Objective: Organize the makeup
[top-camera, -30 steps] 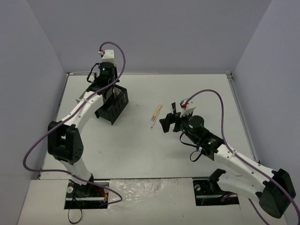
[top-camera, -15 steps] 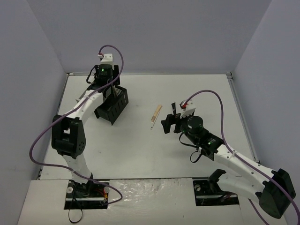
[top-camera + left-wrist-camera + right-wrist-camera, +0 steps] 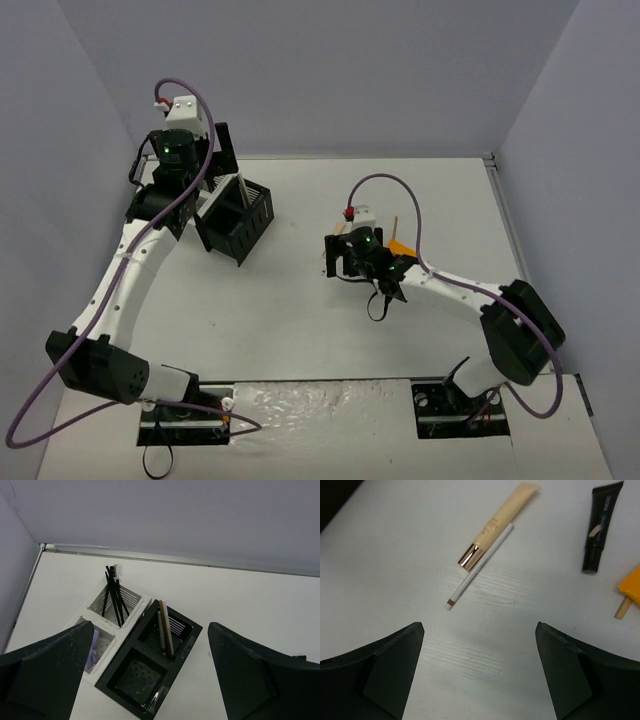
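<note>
Hanging by the black mesh box (image 3: 240,222) at far left, the left gripper (image 3: 222,165) gapes empty; the right gripper (image 3: 338,258), mid-table, is spread wide.
Left wrist: black brushes (image 3: 114,595) stand in the white box (image 3: 137,602), a tan pencil (image 3: 165,632) in the black.
Right wrist: beige tube (image 3: 497,522) and white pencil (image 3: 480,565) lie touching.

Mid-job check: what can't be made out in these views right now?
Top view: right arm covers the beige tube and white pencil; black box contents too small.
Right wrist view: orange item cut off by the right edge.
Left wrist view: lilac piece partly hidden by a finger of the left end effector.
</note>
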